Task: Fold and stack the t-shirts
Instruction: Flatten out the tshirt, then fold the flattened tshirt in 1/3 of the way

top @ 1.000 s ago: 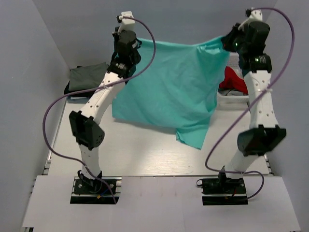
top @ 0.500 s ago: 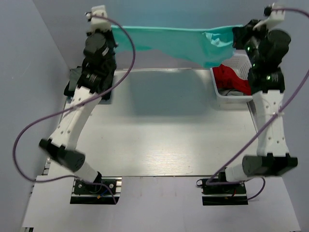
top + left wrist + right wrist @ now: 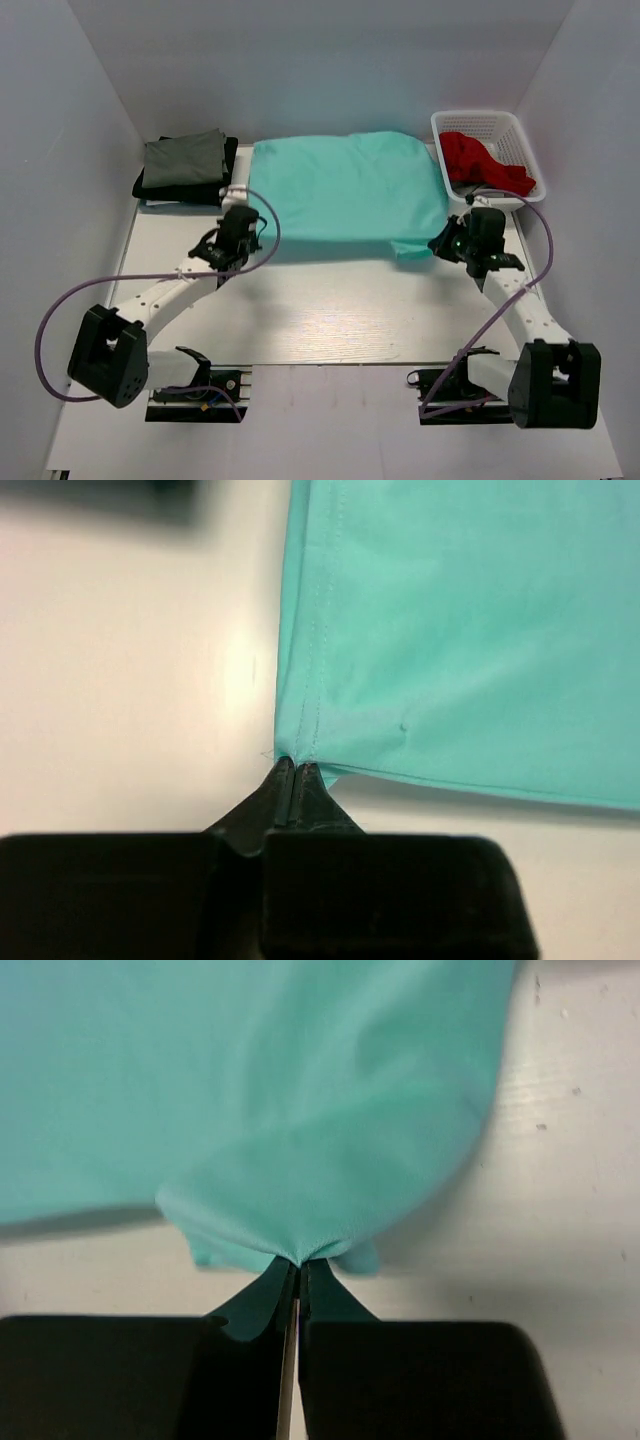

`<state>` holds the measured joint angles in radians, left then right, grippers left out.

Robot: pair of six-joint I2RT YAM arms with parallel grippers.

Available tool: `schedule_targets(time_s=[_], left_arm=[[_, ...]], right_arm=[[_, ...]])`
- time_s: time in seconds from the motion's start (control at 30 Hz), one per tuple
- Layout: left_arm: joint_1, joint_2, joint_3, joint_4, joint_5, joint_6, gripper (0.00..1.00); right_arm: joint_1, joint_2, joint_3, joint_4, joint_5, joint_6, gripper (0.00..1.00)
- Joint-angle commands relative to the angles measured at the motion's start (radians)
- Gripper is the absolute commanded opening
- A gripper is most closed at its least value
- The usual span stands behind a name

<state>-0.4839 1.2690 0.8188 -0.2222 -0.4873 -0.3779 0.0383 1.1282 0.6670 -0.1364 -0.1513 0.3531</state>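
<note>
Teal t-shirt is being spread on the table, on the far side of both pincers, its near hem running from one to the other. Left gripper is a little above the table, jaws clenched on the shirt's near-left corner. The stitched side hem runs straight ahead of the tips, with bare table to their left. Right gripper is likewise pinched tight, on a bunched bit of cloth at the near-right corner. A small flap puckers just ahead of its tips, and the rest of the shirt fans out ahead and to its left. Beyond and left of the left gripper, a grey-green t-shirt sits folded on top of a black t-shirt, apparently the stack. Beyond the right gripper stands a white basket with a red t-shirt in it. Judgement: the step in hand is laying the teal shirt out for folding, and the spread is still under way, with the near edge yet to be lowered. The next move calls for lowering both corners to the table — together, at even height, so the near edge comes out straight. Risk: the bunched right corner drags in a crease.
</note>
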Motion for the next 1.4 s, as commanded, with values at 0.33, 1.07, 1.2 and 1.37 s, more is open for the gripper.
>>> schedule_targets(time_s=[0.33,1.07,1.2,1.37], left_arm=[[0.001,-0.287,-0.348,-0.124,0.222,-0.395,0.0],[0.001,-0.382,-0.26,-0.375,0.13,-0.529,0.0],[0.001,-0.326,-0.241,-0.341,0.112,-0.529,0.0],[0.013,-0.24,-0.207,-0.307,0.044,-0.529,0.0]], right_arm=[[-0.008,-0.117,-0.259,-0.101,0.018,0.106,0.0],[-0.005,0.01,-0.006,-0.177,-0.093,0.011,0.0],[-0.005,0.07,0.037,-0.143,-0.126,0.014,0.0],[-0.002,0.175,0.104,-0.115,-0.114,0.017,0.0]])
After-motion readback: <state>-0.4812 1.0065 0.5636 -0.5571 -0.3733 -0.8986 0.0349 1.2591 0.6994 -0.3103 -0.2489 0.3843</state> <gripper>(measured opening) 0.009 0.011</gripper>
